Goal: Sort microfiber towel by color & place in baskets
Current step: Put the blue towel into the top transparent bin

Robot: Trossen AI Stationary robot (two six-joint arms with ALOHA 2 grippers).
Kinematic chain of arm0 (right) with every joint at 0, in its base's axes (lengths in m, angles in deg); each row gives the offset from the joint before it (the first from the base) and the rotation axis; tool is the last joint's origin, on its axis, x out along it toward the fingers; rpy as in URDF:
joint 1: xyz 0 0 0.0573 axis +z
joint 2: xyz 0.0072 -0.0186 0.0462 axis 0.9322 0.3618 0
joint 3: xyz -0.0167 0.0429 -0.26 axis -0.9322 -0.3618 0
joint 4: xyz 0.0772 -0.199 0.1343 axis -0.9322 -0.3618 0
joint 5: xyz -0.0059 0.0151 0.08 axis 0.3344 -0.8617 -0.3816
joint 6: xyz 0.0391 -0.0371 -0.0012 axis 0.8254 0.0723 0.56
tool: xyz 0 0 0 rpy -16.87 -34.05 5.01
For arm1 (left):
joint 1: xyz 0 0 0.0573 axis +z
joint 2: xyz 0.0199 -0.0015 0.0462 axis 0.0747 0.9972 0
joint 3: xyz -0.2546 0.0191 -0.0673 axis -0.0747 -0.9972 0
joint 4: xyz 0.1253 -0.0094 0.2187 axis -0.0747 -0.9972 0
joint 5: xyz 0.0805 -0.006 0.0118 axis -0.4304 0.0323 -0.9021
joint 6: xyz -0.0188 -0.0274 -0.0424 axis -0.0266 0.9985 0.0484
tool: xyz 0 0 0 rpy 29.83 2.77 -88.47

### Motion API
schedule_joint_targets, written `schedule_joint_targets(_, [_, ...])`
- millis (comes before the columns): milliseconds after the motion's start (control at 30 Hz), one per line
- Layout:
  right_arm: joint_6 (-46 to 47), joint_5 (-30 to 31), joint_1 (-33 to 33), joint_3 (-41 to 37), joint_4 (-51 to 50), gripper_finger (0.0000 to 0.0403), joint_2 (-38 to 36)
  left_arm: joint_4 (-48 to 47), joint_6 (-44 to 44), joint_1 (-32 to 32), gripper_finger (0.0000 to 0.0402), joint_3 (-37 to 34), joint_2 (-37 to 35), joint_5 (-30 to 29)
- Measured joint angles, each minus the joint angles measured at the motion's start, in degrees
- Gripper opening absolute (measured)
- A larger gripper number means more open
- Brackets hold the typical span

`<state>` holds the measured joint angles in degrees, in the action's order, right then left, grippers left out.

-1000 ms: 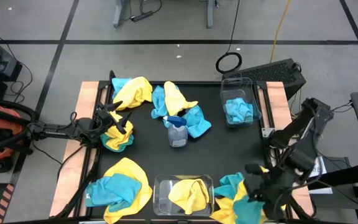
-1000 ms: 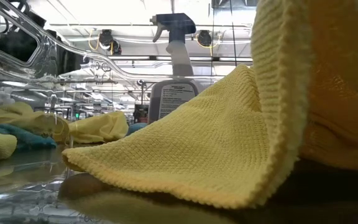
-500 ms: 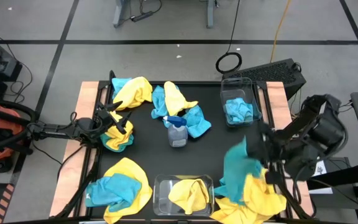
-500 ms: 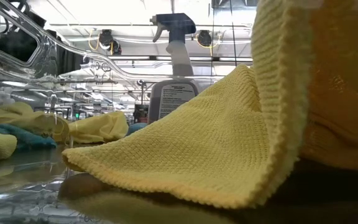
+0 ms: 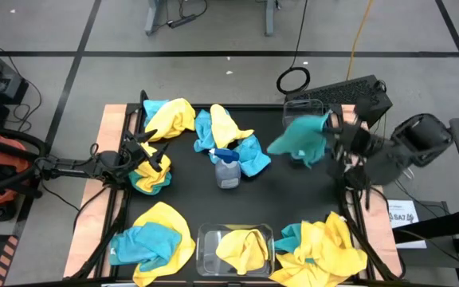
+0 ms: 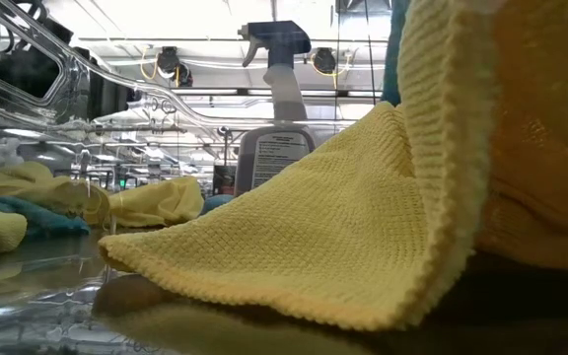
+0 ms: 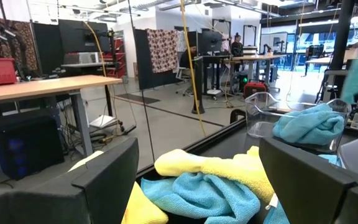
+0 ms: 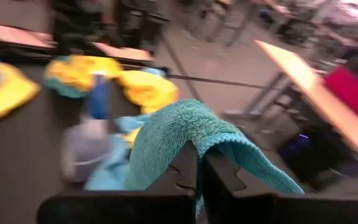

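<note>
Yellow and teal microfiber towels lie in piles: far left [image 5: 168, 116], far middle [image 5: 228, 135], left [image 5: 153, 174], near left [image 5: 154, 236] and near right [image 5: 321, 249]. A clear basket at the far right [image 5: 308, 108] holds a teal towel [image 7: 309, 122]. A clear basket at the near edge [image 5: 205, 239] holds a yellow towel [image 6: 314, 237]. My right gripper [image 5: 335, 143] is shut on a teal towel [image 5: 300, 139] above the far right basket. My left gripper [image 5: 148, 156] is open over the left pile [image 7: 197, 190]. My right gripper pinches the teal towel between its two fingers [image 8: 182, 168], on a bunched fold [image 8: 191, 134] that drapes over the fingertips. The fingers come roughly level from the table's right side. The towel is lifted clear and trails toward the table's left, over the far right basket.
A clear spray bottle with a blue trigger [image 5: 227, 169] stands at the table's middle, beside the far middle pile. Bare black tabletop [image 5: 293, 199] lies between the bottle and the right arm. A black computer case sits beyond the far right corner.
My right gripper has risen from the near right pile with a teal towel and swung toward the table's far edge, up to the far right basket. The towel has been lifted clear of that pile, whose yellow towels stay behind.
</note>
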<state>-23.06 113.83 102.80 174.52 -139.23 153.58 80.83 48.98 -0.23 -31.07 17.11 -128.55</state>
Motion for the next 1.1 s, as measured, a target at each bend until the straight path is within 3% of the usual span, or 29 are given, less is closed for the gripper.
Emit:
schedule_joint_targets(300, [-6.6, 3.9, -15.6, 0.0, 0.0, 0.0000, -4.8, 0.0, 0.0, 0.0, 0.0338, 0.0, 0.0, 0.0])
schedule_joint_targets(567, [-10.3, 3.0, -27.2, 0.0, 0.0, 0.0000, -7.0, 0.0, 0.0, 0.0, 0.0338, 0.0, 0.0, 0.0])
schedule_joint_targets(833, [-11.4, -8.3, -36.0, 0.0, 0.0, 0.0000, -4.9, 0.0, 0.0, 0.0, 0.0338, 0.0, 0.0, 0.0])
schedule_joint_targets(1100, [-13.5, -10.8, -43.8, 0.0, 0.1, 0.0000, -0.7, 0.0, 0.0, 0.0, 0.0338, 0.0, 0.0, 0.0])
